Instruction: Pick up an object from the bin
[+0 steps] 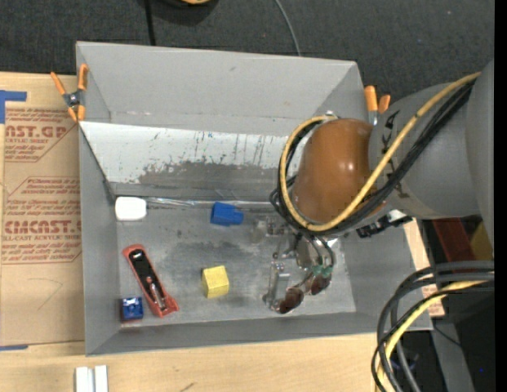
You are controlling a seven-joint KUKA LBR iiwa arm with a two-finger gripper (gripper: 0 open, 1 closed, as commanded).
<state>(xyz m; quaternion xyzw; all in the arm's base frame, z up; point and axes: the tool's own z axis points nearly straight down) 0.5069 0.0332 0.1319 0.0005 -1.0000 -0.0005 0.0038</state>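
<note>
Currently arm over lower-rt corner of bin, yellow cube nr.

cardboard | red print, tilted: "…CAST ACRYLIC SHEET" | larger logo, partly legible: "CAST"

The bin is grey sheet metal. Its upper wall is even and matt, the sloping wall below it is rubbed and scratched into dull streaks, and the floor is scuffed. The white block has a smooth, faintly shiny skin, plastic by the look of it. The blue block and yellow cube are matt, and I cannot tell the stuff. The red tool looks like glossy plastic with a black, smooth middle. On the arm, the orange cover is smooth with a soft sheen, the cables are rubbery and matt, and the gripper is bare, glinting metal.
</note>
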